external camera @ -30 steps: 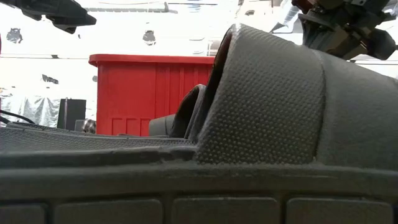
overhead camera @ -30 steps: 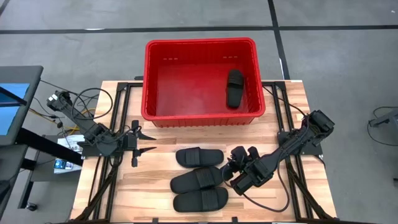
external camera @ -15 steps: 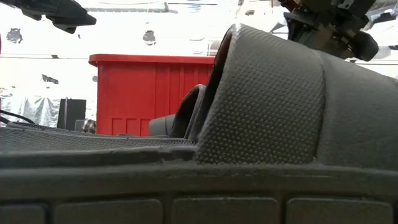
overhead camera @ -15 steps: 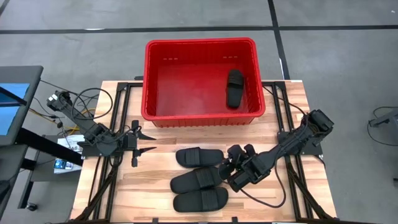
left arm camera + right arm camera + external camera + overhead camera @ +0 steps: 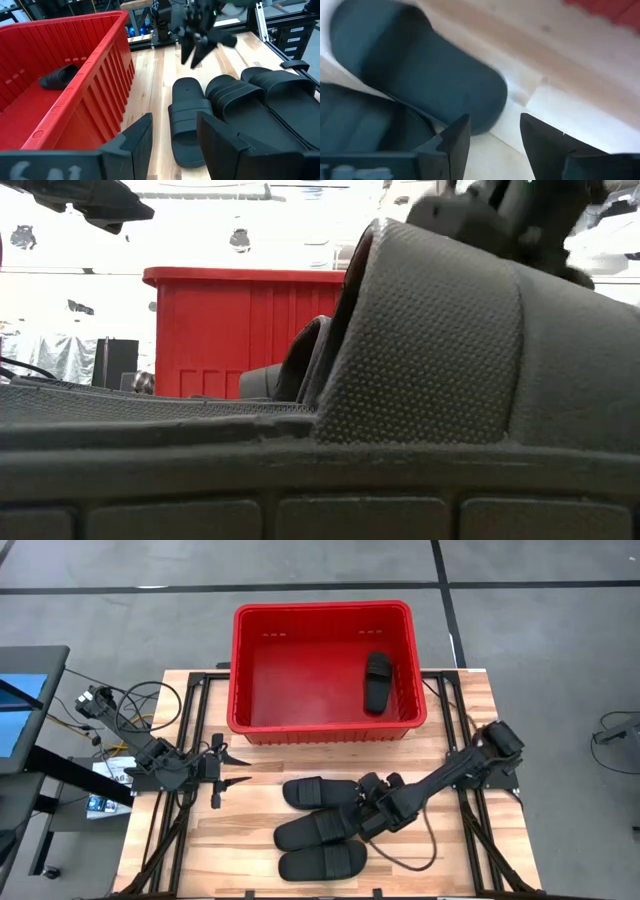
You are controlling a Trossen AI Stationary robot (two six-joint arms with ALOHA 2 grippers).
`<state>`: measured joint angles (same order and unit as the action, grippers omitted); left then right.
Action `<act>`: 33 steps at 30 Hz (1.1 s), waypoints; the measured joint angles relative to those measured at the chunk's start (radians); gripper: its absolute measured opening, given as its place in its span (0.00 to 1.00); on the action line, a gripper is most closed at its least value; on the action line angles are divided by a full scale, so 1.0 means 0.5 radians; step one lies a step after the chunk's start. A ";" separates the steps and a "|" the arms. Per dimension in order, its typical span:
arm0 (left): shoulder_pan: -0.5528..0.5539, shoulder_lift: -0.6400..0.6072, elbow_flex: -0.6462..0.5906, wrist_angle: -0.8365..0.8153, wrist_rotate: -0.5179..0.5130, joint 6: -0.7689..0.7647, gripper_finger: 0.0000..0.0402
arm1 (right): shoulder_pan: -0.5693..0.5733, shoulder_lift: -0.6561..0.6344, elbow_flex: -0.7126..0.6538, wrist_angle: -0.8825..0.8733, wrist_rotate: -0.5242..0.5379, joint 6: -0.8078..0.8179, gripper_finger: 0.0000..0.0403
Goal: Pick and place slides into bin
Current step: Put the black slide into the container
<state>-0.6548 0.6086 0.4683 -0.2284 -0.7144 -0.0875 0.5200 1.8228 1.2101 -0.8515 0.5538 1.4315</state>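
Three black slides lie side by side on the wooden table: the far one (image 5: 320,792), the middle one (image 5: 318,829) and the near one (image 5: 322,863). Another slide (image 5: 377,681) lies on the floor of the red bin (image 5: 320,725), at its right side. My right gripper (image 5: 366,796) is open and points down just off the right ends of the far and middle slides; its wrist view shows a slide's rounded end (image 5: 425,85) ahead of the open fingers (image 5: 495,137). My left gripper (image 5: 236,768) waits open to the left of the slides.
The bin stands at the table's far edge, its near wall (image 5: 95,95) close behind the far slide (image 5: 189,120). In the low view the near slide (image 5: 430,350) fills most of the picture. Cables (image 5: 130,710) trail off the table's left side.
My right gripper has stayed just off the slides' right ends, and has come lower over the table. The slides have not moved.
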 joint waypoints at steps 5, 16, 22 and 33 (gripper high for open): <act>0.000 0.000 0.000 0.004 0.000 -0.002 0.36 | -0.033 0.169 -0.004 0.044 -0.071 0.001 0.40; 0.000 0.000 0.000 0.005 0.002 -0.011 0.36 | -0.054 0.158 -0.003 0.044 -0.104 -0.047 0.39; 0.000 0.000 0.000 0.005 0.002 -0.011 0.36 | -0.046 0.124 -0.003 0.044 -0.073 -0.087 0.38; 0.000 0.000 0.000 0.005 0.002 -0.012 0.36 | -0.099 0.126 -0.003 0.062 -0.064 -0.158 0.38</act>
<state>-0.6548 0.6086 0.4683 -0.2260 -0.7132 -0.0937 0.4704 1.8858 1.2083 -0.8206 0.5217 1.3523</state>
